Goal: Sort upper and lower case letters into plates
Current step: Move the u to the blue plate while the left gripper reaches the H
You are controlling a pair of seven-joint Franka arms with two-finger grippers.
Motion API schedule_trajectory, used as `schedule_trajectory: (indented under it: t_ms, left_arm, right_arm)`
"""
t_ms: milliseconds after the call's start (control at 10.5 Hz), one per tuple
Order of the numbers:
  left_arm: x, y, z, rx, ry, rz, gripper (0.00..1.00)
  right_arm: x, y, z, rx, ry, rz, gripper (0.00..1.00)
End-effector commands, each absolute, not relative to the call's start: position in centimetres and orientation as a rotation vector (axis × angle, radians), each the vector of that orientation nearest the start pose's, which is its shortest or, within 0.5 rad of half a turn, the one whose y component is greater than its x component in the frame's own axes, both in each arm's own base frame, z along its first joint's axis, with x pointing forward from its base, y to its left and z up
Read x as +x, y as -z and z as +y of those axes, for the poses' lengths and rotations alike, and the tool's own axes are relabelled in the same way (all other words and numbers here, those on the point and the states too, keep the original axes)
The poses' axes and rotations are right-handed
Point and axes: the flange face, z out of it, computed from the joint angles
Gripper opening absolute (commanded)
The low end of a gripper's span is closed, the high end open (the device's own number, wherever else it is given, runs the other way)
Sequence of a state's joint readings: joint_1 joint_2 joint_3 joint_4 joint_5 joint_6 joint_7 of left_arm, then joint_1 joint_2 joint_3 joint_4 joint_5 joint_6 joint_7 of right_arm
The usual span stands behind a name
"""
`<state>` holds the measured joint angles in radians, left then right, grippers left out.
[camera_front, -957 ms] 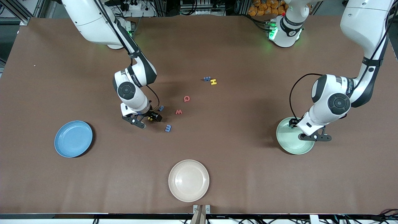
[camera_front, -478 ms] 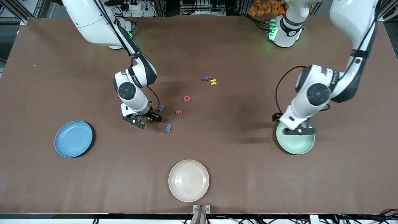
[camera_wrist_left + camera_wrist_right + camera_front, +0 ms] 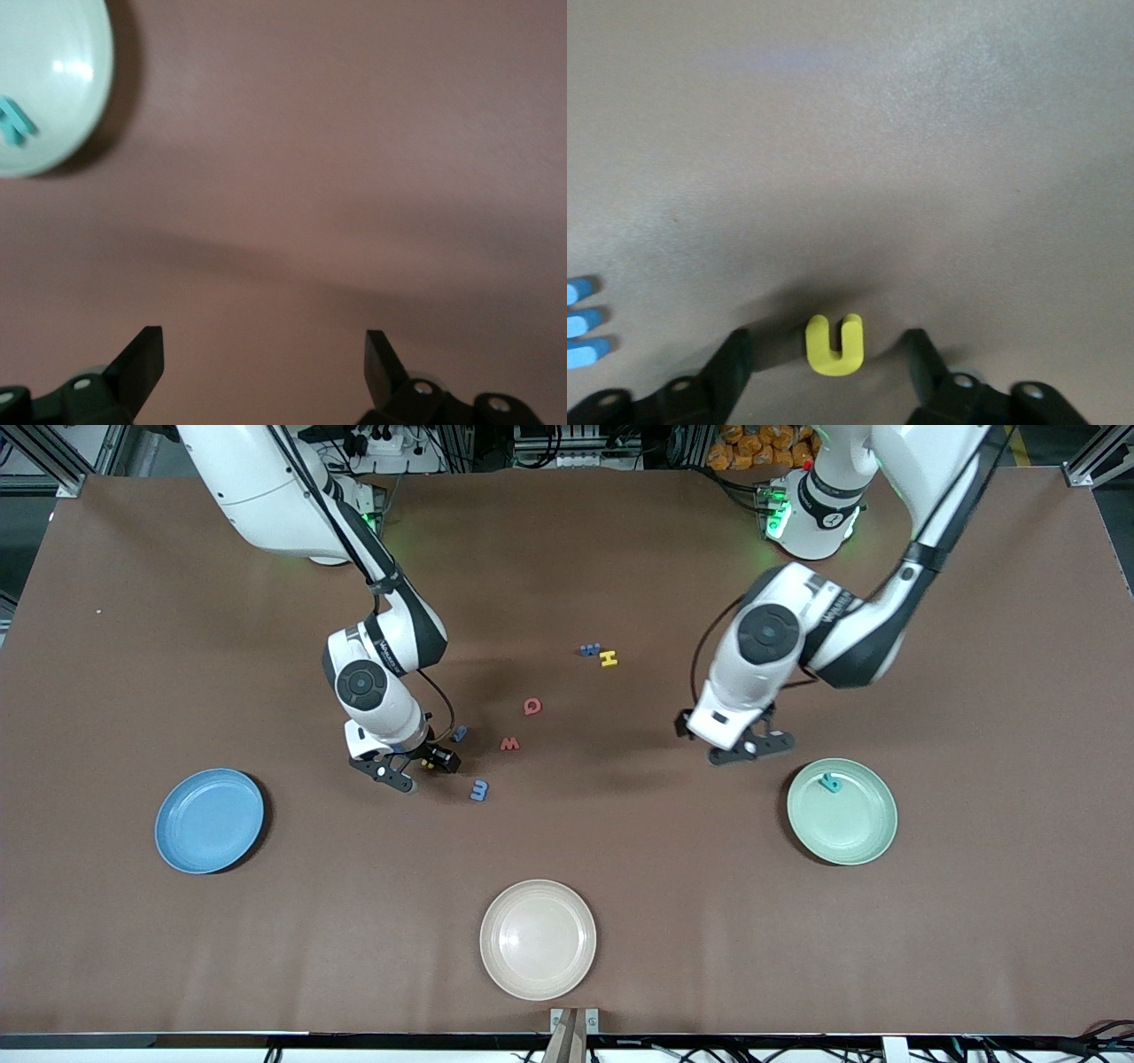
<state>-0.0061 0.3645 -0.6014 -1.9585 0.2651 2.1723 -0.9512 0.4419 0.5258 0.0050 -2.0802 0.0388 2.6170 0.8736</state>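
The mint green plate (image 3: 852, 830) holds one teal letter (image 3: 830, 783); both show in the left wrist view, the plate (image 3: 66, 84) and the letter (image 3: 12, 125). My left gripper (image 3: 741, 749) is open and empty over bare table beside that plate (image 3: 264, 354). My right gripper (image 3: 415, 767) is open, low over the table, its fingers either side of a yellow letter u (image 3: 834, 344), not touching it. The sky blue plate (image 3: 210, 820) is empty. Loose on the table lie a blue letter (image 3: 479, 789), another blue one (image 3: 460, 733), a red W (image 3: 509, 744), a red Q (image 3: 532, 707), a yellow H (image 3: 609, 659) and a blue letter (image 3: 589, 649).
A cream-beige plate (image 3: 538, 939) sits near the table's front edge, midway between the two arms' ends. The blue letter near the right gripper shows at the rim of the right wrist view (image 3: 580, 323).
My left arm has moved off the green plate toward the table's middle, and the teal letter now shows in the plate. My right gripper has stayed put.
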Motion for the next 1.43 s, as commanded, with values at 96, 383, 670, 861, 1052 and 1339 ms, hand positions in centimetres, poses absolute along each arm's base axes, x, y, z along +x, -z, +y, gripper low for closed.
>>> schedule_trajectory:
  t_ms: [96,383,670,861,1052,1339]
  left_arm:
    - [45.8,-29.6,-37.5,-3.069,-0.183,-0.405,1.0]
    - [41.7,-28.4,-42.7,-3.112,-0.183,-0.426,1.0]
    - [39.1,-25.2,-45.8,-3.117,-0.175,-0.462,1.0]
    - [38.2,-23.0,-46.6,-3.119,-0.192,-0.445,1.0]
    - [37.1,-20.9,-47.1,-3.094,-0.221,-0.421,1.0]
    - [36.0,-19.0,-47.6,-3.086,-0.225,-0.443,1.0]
  right_arm:
    - [52.9,-16.8,25.4,-3.034,-0.008,0.696,0.0]
    - [53.2,-17.4,25.1,-3.034,0.004,0.681,0.0]
    - [54.2,-19.0,23.7,-3.027,0.025,0.673,0.0]
    - [55.9,-21.5,22.3,-3.034,-0.037,0.741,0.0]
    - [59.0,-24.7,20.1,-3.015,-0.033,0.803,0.0]
    - [62.0,-28.2,14.3,-3.029,-0.066,0.769,0.0]
